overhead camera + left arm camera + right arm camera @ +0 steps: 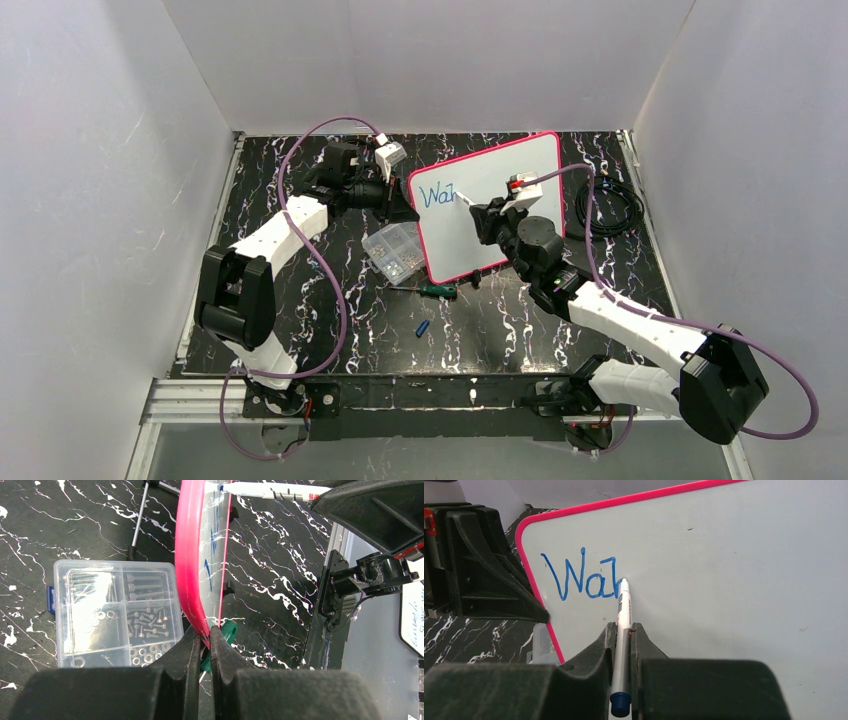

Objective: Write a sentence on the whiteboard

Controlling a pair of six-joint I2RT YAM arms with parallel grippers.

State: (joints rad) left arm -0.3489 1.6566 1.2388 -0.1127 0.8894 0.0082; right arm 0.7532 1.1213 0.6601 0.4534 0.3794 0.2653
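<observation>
One blue cap (422, 328) lies nearest the arm bases on the black table (520, 335). Just beyond it lies one green-handled screwdriver (437, 291), and then one clear box (392, 250) of screws, just left of the board's near corner.

One whiteboard (450, 245) sits mid-table, its far edge raised. Its long axis runs left to right, swinging a little toward the far right, and its written face is turned to the right arm. The left pincer (209, 635) is clamped on the pink rim at the left edge.

The right pincer (624, 630) is clamped on one white marker (624, 607). The marker's long axis runs away from the wrist, with the blue butt end nearest the camera and the tip touching the board. The sentence (581, 577) is one blue line at the board's upper left: "Wa" and a third, unfinished letter at the tip.

One black cable coil (612, 208) lies at the far right, apart from the board.
</observation>
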